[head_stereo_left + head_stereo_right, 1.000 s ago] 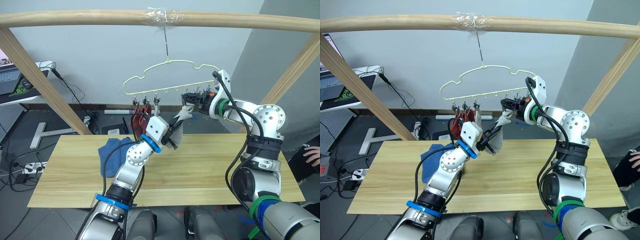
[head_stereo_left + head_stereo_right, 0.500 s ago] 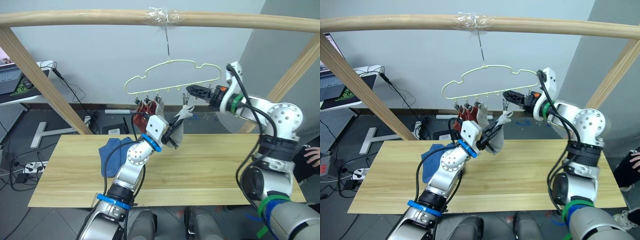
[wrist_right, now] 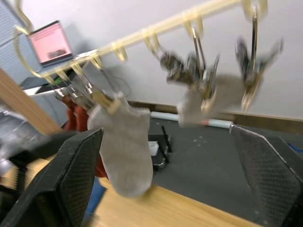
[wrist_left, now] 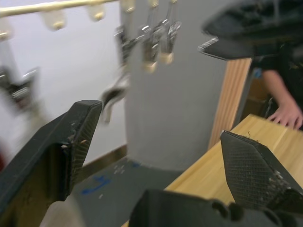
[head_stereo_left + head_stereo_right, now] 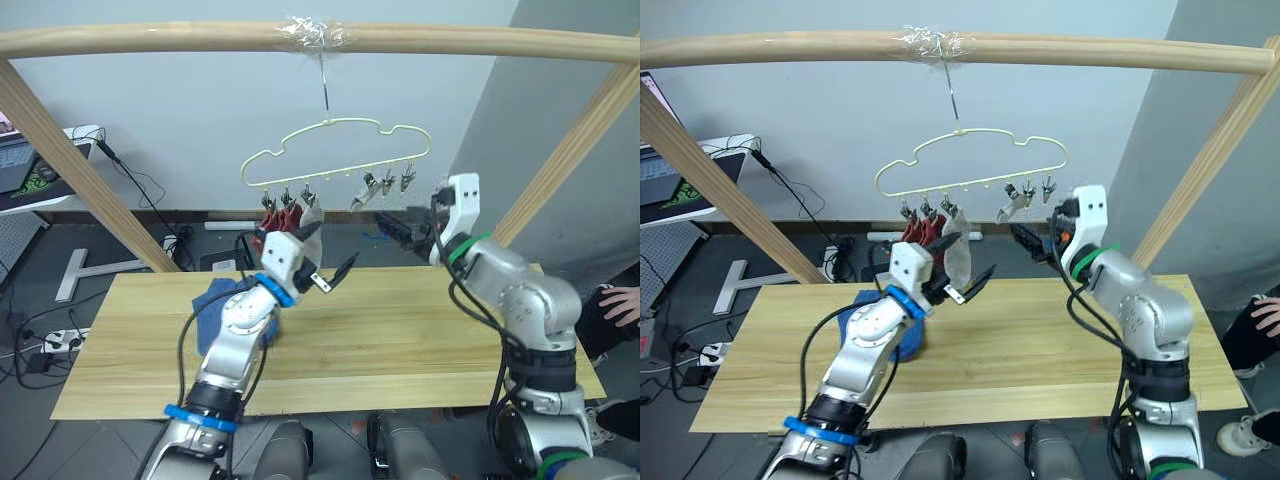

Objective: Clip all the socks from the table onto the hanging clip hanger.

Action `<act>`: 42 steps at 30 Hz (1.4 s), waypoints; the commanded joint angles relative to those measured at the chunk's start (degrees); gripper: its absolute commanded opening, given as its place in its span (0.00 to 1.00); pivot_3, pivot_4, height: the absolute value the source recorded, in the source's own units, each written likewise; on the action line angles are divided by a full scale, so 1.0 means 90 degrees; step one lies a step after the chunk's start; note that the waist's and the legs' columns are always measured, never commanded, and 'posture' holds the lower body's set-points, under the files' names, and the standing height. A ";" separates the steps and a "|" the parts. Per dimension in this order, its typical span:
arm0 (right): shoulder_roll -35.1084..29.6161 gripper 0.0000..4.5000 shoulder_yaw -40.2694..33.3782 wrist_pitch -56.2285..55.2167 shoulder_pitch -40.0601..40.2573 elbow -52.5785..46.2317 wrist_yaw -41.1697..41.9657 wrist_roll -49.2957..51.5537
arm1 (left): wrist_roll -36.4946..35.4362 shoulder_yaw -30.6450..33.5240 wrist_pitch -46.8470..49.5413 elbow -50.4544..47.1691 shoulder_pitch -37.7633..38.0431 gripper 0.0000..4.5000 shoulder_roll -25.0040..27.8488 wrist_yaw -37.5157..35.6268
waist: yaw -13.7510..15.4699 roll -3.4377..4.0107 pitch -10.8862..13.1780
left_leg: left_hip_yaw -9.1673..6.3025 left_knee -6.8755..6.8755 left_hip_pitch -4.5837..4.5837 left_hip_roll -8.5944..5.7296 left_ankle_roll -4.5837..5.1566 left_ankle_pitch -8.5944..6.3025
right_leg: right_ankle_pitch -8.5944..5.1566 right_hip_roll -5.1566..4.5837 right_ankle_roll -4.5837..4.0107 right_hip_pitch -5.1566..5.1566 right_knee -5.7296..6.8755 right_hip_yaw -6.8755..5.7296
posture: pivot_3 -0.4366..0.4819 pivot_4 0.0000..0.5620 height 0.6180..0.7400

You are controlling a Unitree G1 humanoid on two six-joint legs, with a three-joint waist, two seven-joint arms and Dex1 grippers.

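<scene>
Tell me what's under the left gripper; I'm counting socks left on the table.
Blue socks lie bunched on the table, beside the open left gripper. The arm covers part; their number is unclear.

No text, label, brand, number or sign can be read anywhere; the laptop screen [image 3: 48,42] at upper left is too blurred.

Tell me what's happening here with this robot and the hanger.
A humanoid robot is clipping socks onto a clip hanger hung from a wooden pole. Two red socks and two grey socks hang clipped. Both the left pincer and the right pincer are open and empty. The blue socks lie on the table.
</scene>
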 commanded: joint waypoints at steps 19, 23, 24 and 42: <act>0.0559 0.40 0.1018 -0.3019 0.0208 0.0702 -0.0433 -0.2265 | -0.0526 0.0658 0.0837 -0.1831 0.0673 1.00 0.0704 -0.0270 | 0.0039 0.0001 0.0002 | 0.0006 -0.0001 0.0006 -0.0003 -0.0002 0.0001 | -0.0016 -0.0010 0.0025 0.0002 -0.0007 0.0016 | 0.56 0.35 1.00; 0.0694 0.40 0.0970 -0.3356 -0.0121 0.1278 -0.0508 -0.2451 | -0.0646 0.0812 0.0928 -0.2042 0.0660 1.00 0.0712 -0.0175 | 0.0035 0.0002 0.0002 | 0.0008 -0.0002 0.0009 0.0000 -0.0001 0.0001 | -0.0002 -0.0020 0.0001 0.0001 -0.0006 0.0013 | 0.58 0.34 1.00; 0.0712 0.40 0.0959 -0.3440 -0.0200 0.1416 -0.0531 -0.2496 | -0.0699 0.0856 0.0986 -0.2112 0.0656 1.00 0.0727 -0.0169 | 0.0036 0.0002 0.0002 | 0.0008 -0.0002 0.0009 0.0000 -0.0001 0.0001 | -0.0002 -0.0019 0.0001 0.0001 -0.0004 0.0012 | 0.58 0.34 1.00; 0.0954 0.40 0.0758 -0.4507 -0.1244 0.3279 -0.0629 -0.2814 | -0.0912 0.1013 0.1609 -0.2826 0.0656 1.00 0.0940 -0.0193 | 0.0060 0.0002 0.0002 | 0.0008 -0.0005 0.0008 -0.0001 -0.0002 0.0001 | 0.0000 -0.0019 -0.0003 0.0000 -0.0003 0.0011 | 0.63 0.32 1.00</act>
